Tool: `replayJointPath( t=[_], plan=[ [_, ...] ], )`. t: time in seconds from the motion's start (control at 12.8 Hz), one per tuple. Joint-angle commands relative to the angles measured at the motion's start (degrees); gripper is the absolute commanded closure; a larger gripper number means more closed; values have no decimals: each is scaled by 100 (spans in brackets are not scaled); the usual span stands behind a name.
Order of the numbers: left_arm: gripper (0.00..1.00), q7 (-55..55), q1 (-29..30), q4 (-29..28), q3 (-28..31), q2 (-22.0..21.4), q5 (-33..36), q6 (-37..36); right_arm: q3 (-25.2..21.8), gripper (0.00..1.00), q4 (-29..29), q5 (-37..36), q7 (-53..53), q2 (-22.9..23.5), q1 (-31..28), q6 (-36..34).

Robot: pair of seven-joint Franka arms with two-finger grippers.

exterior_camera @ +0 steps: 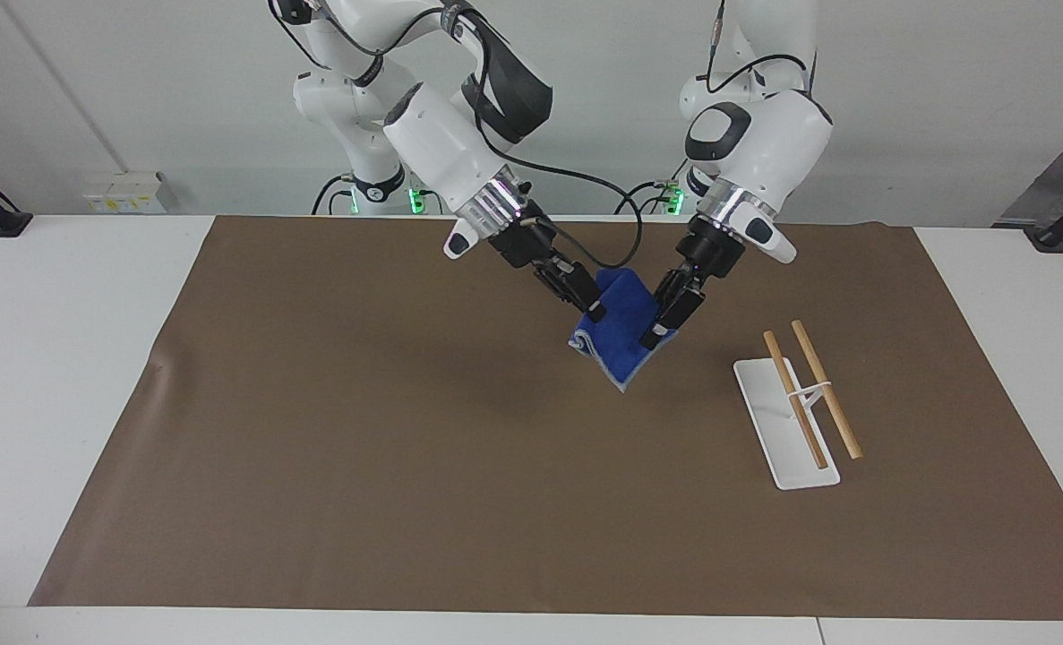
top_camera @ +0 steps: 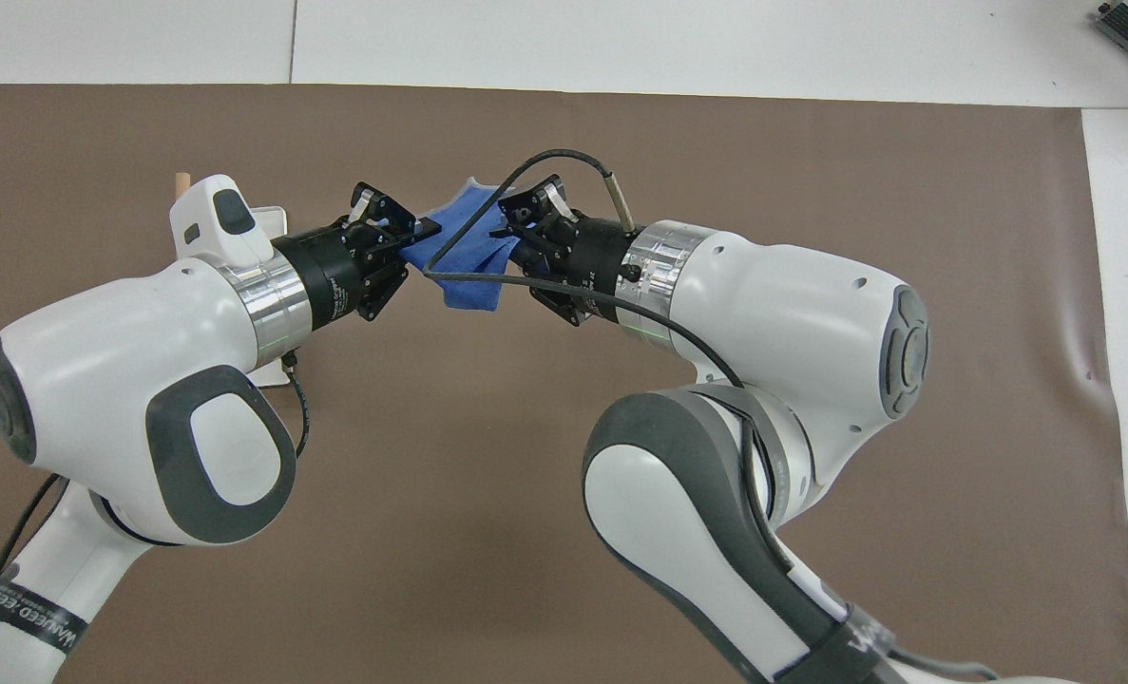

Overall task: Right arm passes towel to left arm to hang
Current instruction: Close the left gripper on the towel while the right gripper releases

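While the towel hangs in the air over the brown mat, pinched at two upper edges, the handover is at its midpoint. The right gripper has its fingers closed on one edge; the left gripper has its fingers closed on the edge toward the left arm's end of the counter. As I judge it, the next move calls for the right fingers to let go, so the left arm can carry the cloth to the rack standing on the mat nearby. The facing view shows the towel's drooping corner clear of the mat and the rack's two wooden bars; overhead, the left arm hides most of the rack.
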Motion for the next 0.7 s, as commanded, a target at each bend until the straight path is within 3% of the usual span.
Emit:
replayJointPath(
  t=[0.0,0.39,0.63],
  plan=[
    [100,411,103,87,-7,82,-37,52,-3,3,-75,39,20,-55,-27,-34],
    [100,377,200,61,29,83,-37,61,-47,0,-794,-119,-390,-511,-298,-34],
    [100,385,323,-10,177,144,-37,61,-56,0,-831,-206,-839,-573,-676,-357]
  ],
)
